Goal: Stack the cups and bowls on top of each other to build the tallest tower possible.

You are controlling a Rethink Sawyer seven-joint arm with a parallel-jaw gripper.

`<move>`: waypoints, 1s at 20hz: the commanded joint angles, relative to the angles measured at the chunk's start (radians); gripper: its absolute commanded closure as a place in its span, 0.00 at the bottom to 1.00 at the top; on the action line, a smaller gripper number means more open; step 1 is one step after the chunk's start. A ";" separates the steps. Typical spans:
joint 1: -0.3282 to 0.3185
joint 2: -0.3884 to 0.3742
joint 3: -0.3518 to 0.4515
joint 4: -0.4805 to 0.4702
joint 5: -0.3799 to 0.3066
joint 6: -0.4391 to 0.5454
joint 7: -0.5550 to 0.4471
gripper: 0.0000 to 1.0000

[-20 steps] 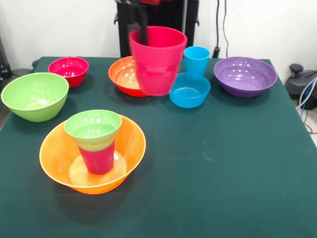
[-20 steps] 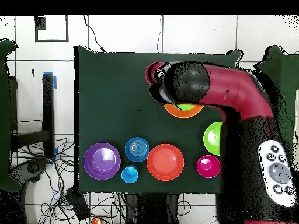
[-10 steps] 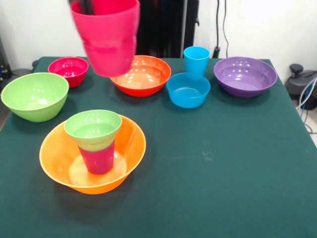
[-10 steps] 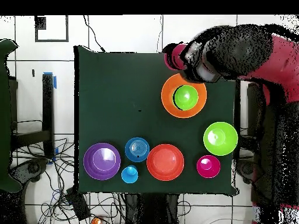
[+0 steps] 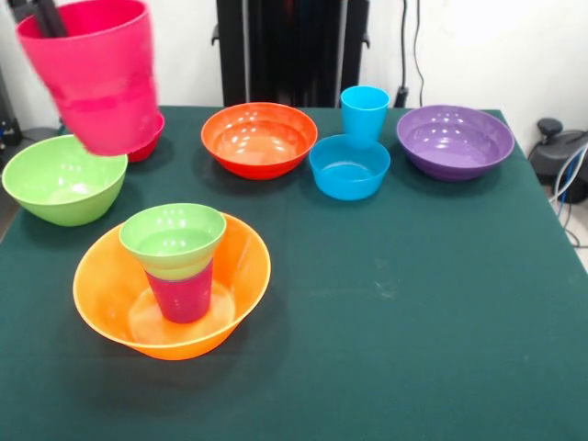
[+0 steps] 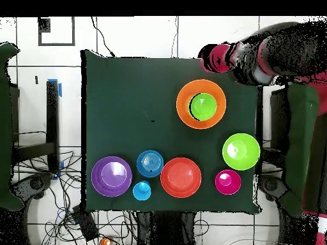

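My gripper (image 5: 41,16) is shut on the rim of the red-pink cup (image 5: 95,78) and holds it tilted, high over the table's left side in the front view. In the overhead view the cup (image 6: 212,59) hangs beyond the large orange bowl (image 6: 184,96). The tower stands in that orange bowl (image 5: 101,303): a magenta cup (image 5: 182,292) with a small lime green bowl (image 5: 173,236) on top. The held cup is up and to the left of the tower, apart from it.
A large lime green bowl (image 5: 64,179), a red-orange bowl (image 5: 259,138), a small blue bowl (image 5: 349,167), a sky blue cup (image 5: 365,112) and a purple bowl (image 5: 455,140) stand along the back. A small pink-red bowl (image 5: 149,138) shows partly behind the held cup.
The gripper has carried the red-pink cup up and steadily leftward in the front view, from over the red-orange bowl to over the left edge. Nothing on the table moved.
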 commanded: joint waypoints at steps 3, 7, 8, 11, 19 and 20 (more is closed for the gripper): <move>-0.028 0.014 0.039 0.166 -0.060 -0.044 -0.290 1.00; -0.030 0.009 0.040 0.220 -0.073 -0.085 -0.263 1.00; -0.031 0.008 0.041 0.233 -0.071 -0.088 -0.257 1.00; -0.032 -0.007 0.043 0.290 -0.072 -0.135 -0.229 1.00; -0.007 -0.041 0.025 0.399 -0.095 -0.253 -0.147 1.00; -0.001 -0.037 0.020 0.405 -0.102 -0.266 -0.140 1.00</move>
